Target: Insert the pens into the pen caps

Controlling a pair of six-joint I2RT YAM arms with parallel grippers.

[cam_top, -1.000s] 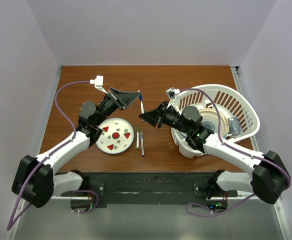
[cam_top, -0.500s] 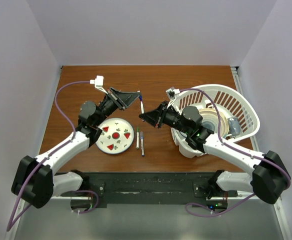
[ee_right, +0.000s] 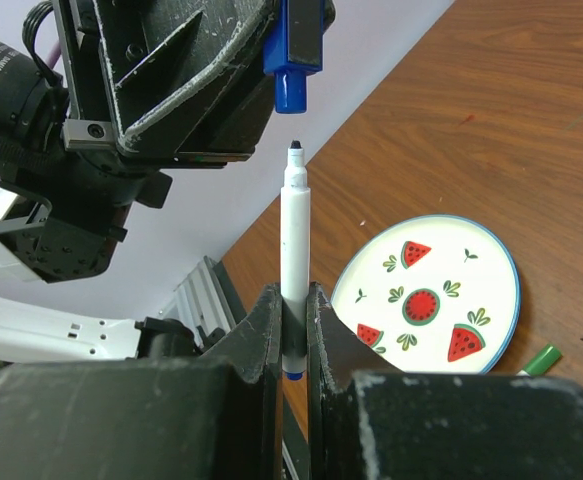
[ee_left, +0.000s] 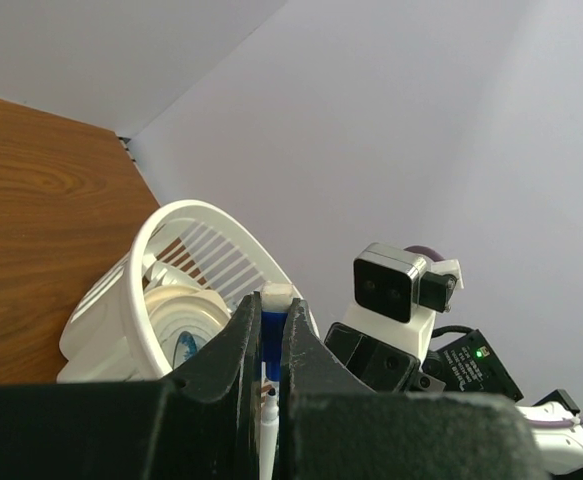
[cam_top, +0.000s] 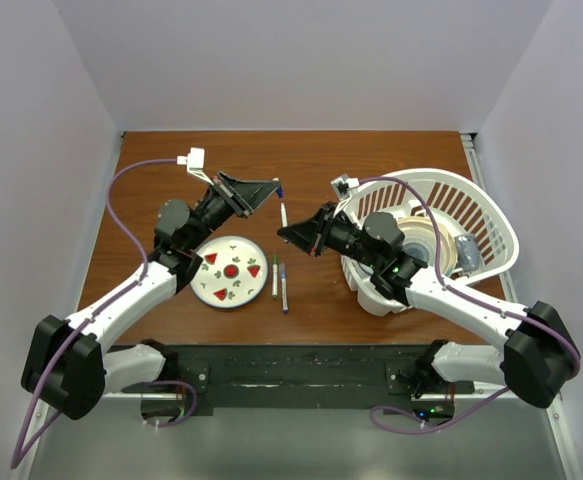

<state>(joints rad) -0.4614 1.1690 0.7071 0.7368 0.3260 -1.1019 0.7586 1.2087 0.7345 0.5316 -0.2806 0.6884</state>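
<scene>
Where the table ends on the right, a big white basket [cam_top: 476, 200] sits with slots in its side. Inside it lie a stack of round dishes and a small grey thing [cam_top: 464, 250]; I cannot tell what that one is. The right arm reaches across the near left part of the basket.

To the left, a round plate [cam_top: 203, 285] with red watermelon pictures lies flat on the table. Nothing sits on it.

The left gripper [cam_top: 273, 186] is up above the table, far from the plate. Its fingers are squeezed together on a little blue cap [ee_right: 296, 50], and the open end of the cap pokes out. The right gripper [cam_top: 283, 233] is just near of it, with its fingers pinched on the lower part of a white pen [ee_right: 293, 250]. The pen's black tip points right at the cap's open end. There is a small gap between them, so the pen is not in the cap yet.

Two more pens [cam_top: 279, 280] lie side by side on the table, just right of the plate.

The walls [cam_top: 291, 60] around are plain and pale. The table [cam_top: 371, 160] is brown wood.
</scene>
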